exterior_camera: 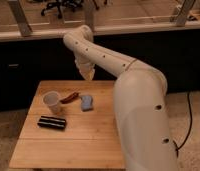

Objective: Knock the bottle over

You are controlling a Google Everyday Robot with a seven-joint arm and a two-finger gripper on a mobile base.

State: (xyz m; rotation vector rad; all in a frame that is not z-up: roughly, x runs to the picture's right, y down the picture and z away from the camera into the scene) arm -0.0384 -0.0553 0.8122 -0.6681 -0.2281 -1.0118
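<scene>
Above the table (68,142) hangs the claw (87,75), its arm (140,112) hiding the right side.

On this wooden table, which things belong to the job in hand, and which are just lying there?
For the job:
- gripper, hanging over the far edge of the table
- pale upright container, the only standing thing, probably the target

Just lying about:
- reddish-brown item
- blue pad
- black flat packet
</scene>
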